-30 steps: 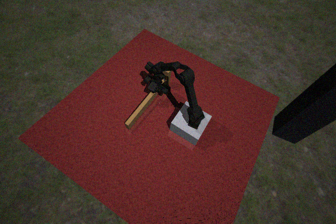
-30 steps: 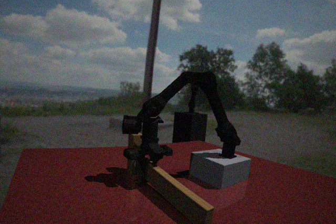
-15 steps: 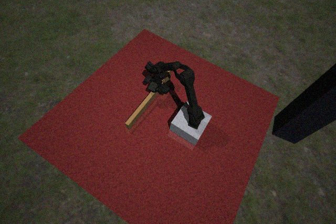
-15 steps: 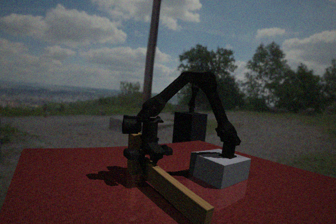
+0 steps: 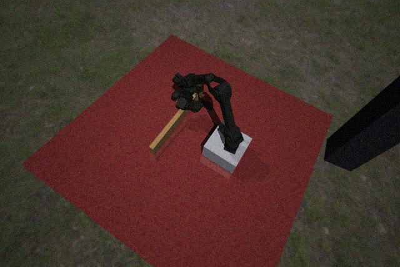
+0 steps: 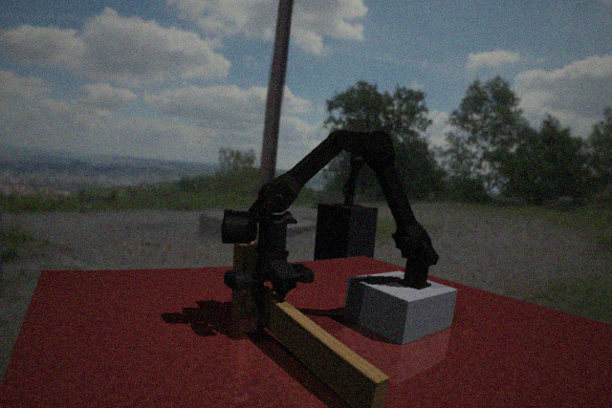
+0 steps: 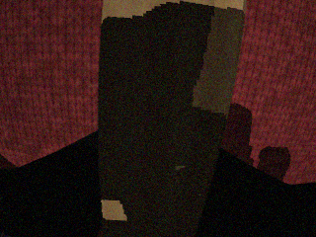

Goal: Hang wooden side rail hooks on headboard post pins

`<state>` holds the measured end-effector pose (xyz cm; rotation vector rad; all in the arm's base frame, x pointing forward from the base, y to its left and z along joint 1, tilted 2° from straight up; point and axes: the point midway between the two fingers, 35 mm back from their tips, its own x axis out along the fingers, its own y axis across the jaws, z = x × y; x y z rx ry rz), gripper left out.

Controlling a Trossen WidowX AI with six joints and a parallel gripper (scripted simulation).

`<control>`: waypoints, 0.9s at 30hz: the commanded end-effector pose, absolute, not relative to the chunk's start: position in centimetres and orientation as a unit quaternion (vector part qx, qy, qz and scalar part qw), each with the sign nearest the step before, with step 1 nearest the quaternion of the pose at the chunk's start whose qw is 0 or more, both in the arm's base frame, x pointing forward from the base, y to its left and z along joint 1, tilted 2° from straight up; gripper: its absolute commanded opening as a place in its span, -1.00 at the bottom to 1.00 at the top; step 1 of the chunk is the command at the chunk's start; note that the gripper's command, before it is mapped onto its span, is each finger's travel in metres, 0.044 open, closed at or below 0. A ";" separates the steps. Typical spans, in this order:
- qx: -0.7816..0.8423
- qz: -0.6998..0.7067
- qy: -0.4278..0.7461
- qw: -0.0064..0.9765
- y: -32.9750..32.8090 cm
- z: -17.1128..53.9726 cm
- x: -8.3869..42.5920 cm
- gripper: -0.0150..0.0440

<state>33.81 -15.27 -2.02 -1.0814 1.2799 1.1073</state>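
The wooden side rail (image 5: pixel 167 130) (image 6: pixel 328 346) (image 7: pixel 148 123) is a long light-brown bar. Its far end is low at the red table, at the bottom edge of the exterior view; exact contact is unclear. My gripper (image 5: pixel 186 104) (image 6: pixel 263 302) (image 7: pixel 149 133) is shut on the rail near its post-side end, with one finger on each side in the wrist view. The wooden headboard post (image 6: pixel 244 253) stands upright right behind the gripper, mostly covered by it. The steel hooks, the slot and the pins are hidden, so whether the hooks touch the pins cannot be told.
The arm's base stands on a white-grey block (image 5: pixel 219 150) (image 6: pixel 428 311) to the right of the rail. The red table top (image 5: pixel 112 122) (image 6: pixel 98 358) lies under everything. A dark box-like body (image 5: pixel 365 134) (image 6: pixel 345 230) and a tall pole (image 6: pixel 279 68) stand beyond the table.
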 end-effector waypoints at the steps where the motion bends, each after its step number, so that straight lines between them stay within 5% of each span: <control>1: -0.459 0.462 0.536 0.537 -15.6 -1.7 34.1 -0.49; 27: -0.459 0.462 0.536 0.537 -15.8 -1.8 34.0 -0.49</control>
